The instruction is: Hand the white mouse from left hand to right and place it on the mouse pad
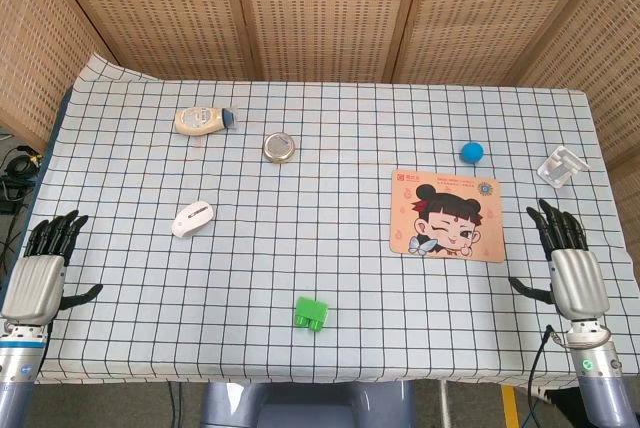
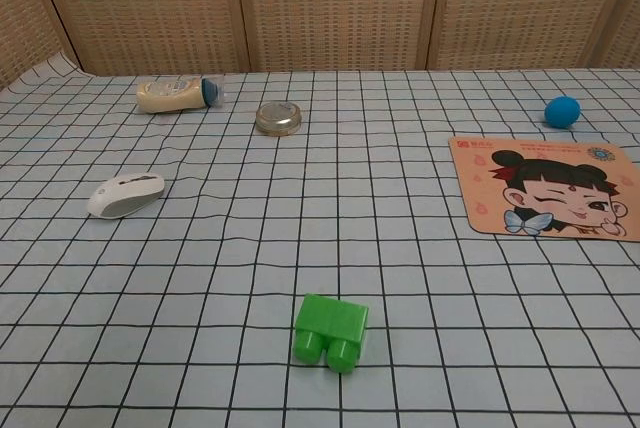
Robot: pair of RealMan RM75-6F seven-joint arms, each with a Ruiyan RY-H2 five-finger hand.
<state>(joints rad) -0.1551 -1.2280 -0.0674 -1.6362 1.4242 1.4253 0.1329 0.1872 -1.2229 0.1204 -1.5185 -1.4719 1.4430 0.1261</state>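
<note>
Green block nearest, untouched. Mouse at 1 o'clock of left hand, ungrasped. Both hands empty, fingers apart; right hand beside pad. 0 steps done: grasp, handover, place remaining.

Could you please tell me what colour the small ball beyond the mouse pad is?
The ball is blue; the chest view shows it best.

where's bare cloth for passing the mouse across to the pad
Bare cloth runs from the white mouse to the mouse pad, between the metal lid behind and the green block in front. The pad itself lies bare.
</note>
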